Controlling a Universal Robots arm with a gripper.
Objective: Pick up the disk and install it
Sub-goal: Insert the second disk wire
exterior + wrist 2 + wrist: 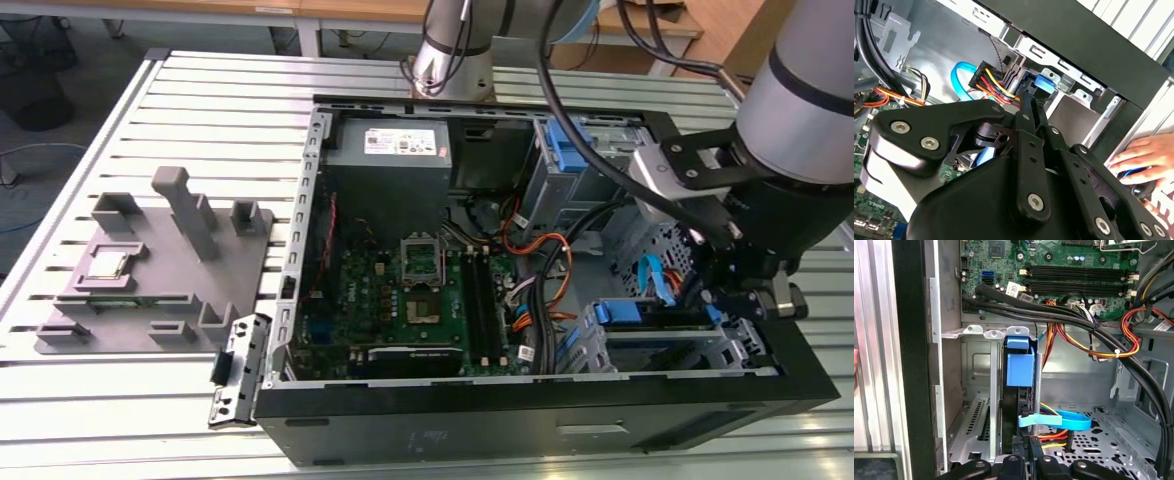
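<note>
The disk (1019,371) is observed standing on edge in the metal drive cage (977,331) at the front corner of the computer case (534,425). In the first wrist view it is seen edge-on: a thin dark body with a blue plastic carrier, whose blue tab is raised above the cage rail. In the exterior view the blue carrier is seen at the top of the cage, at the exterior view's right.

The gripper (1024,462) is positioned directly in line with the disk's narrow edge, inside the case. Whether it is gripping the disk or is merely set against it cannot be determined from the pictures.

A white sticker with a red mark is noted on the grey power-supply box (394,143); its print is too small to be read. A small white tag (1015,289) is noted on the motherboard (1079,270), likewise unreadable.

Room around the disk is tight. It is bounded by cage walls on both flat sides. A blue flat cable (1066,420) and a red, yellow and orange wire bundle (1054,437) lie just beside it, and a thick black cable run (1054,315) crosses above the cage. A perforated metal floor (1104,440) lies open beside the cage.

A person's hand (1139,157) is seen resting outside the case wall, on the slotted table (214,95).
</note>
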